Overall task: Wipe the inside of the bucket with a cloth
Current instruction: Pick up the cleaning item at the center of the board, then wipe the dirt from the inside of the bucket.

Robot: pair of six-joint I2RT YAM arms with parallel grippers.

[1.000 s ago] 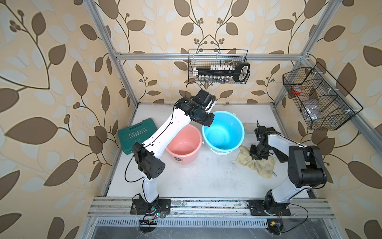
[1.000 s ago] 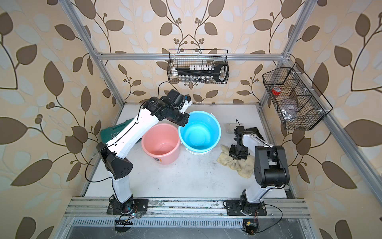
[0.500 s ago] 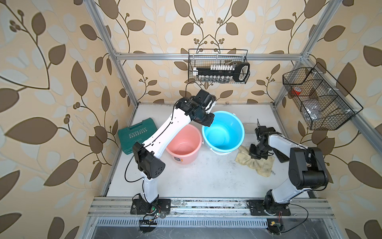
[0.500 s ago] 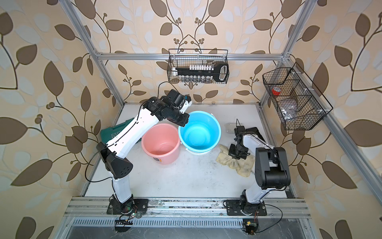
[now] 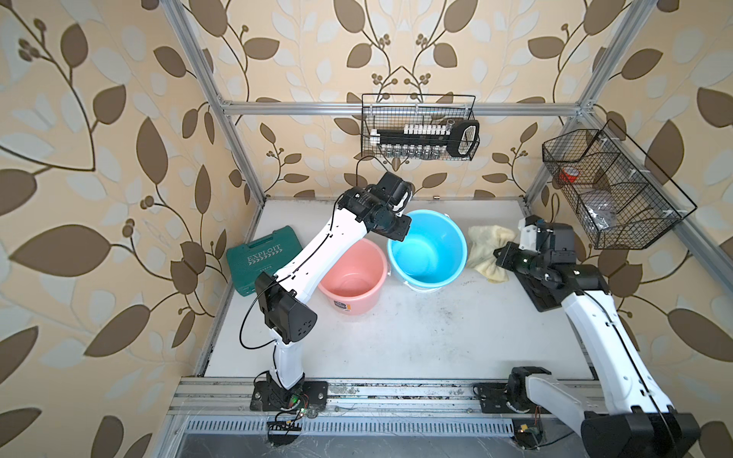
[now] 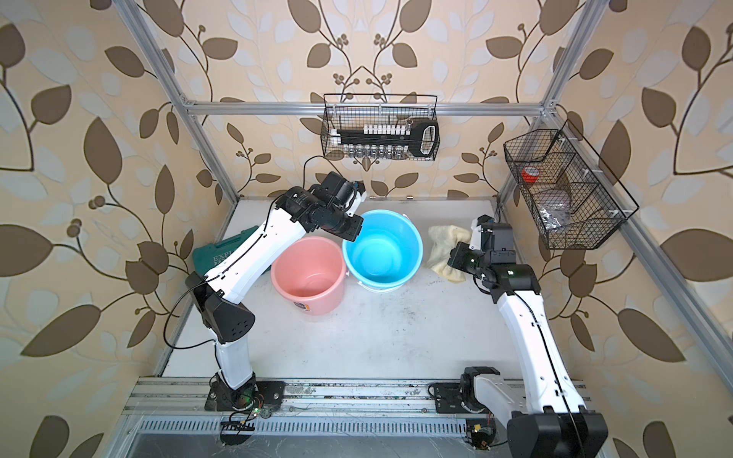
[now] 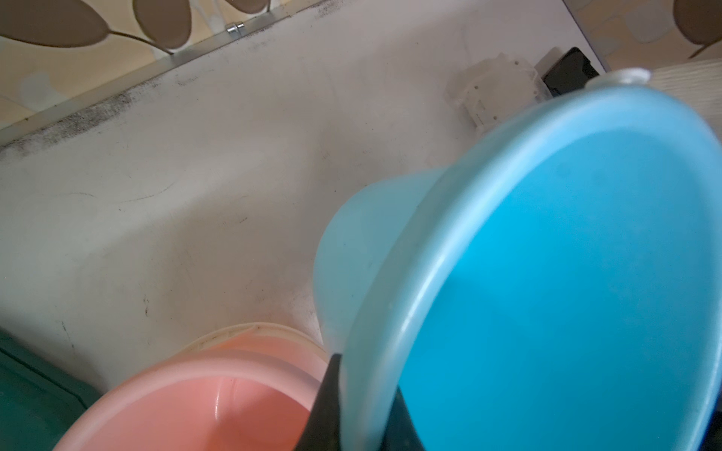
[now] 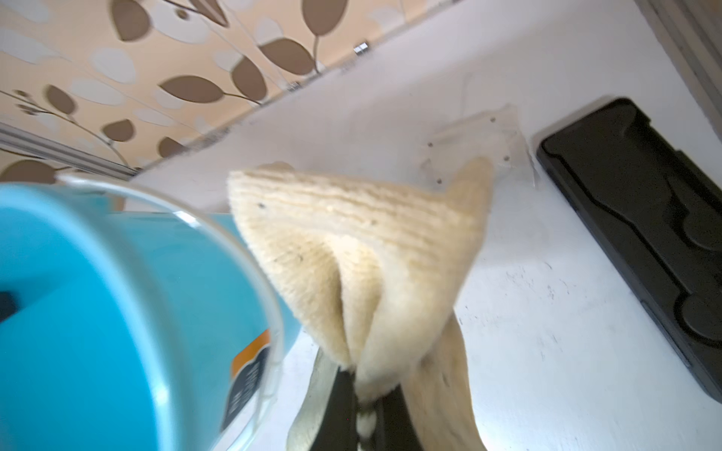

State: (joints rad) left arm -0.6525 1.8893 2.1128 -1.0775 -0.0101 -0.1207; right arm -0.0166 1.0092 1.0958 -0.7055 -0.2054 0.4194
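Though it may brush the table (image 5: 416,337), the cloth (image 5: 484,242) hangs pinched in the closed right gripper (image 5: 497,255), just beside the blue bucket (image 5: 426,253). The bucket's mouth lies leftward of that gripper, its opposite rim clamped by the left gripper (image 5: 396,236).

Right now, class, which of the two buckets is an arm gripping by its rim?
The blue bucket: the left arm's jaws pinch its rim. The pink bucket beside it is ungripped.
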